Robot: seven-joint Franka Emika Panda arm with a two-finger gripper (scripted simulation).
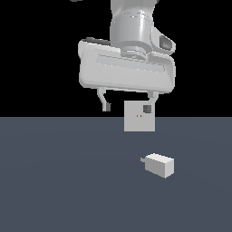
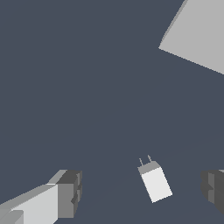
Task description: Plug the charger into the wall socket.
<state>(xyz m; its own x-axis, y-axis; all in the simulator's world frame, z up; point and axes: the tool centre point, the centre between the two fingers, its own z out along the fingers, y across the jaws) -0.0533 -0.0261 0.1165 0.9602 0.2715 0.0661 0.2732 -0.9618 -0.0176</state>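
Nearest in the exterior view: small white-grey rectangular charger [image 1: 159,165] lying flat on the matte slate-blue table [image 1: 54,181], short prongs pointing toward the exterior view's left. Looks light, rigid and smooth-faced, probably a little slick; best taken across the two long flat sides of the body, well behind the prongs, so nothing bends and the prong end stays free for insertion. Small next to the claw, so a centred pinch matters, or the block may twist.

Higher up: pale glossy plastic claw [image 1: 128,102] hanging above the table, fingers spread wide and holding nothing. In the wrist view, charger [image 2: 155,182] between the two dark, ridged fingertips [image 2: 70,192], touching neither.

Farthest: flat light-grey square wall socket [image 1: 139,116], a stiff upright plate with two tiny yellowish holes at its centre, well apart from the charger. One fingertip overlaps its upper corner in the exterior view.
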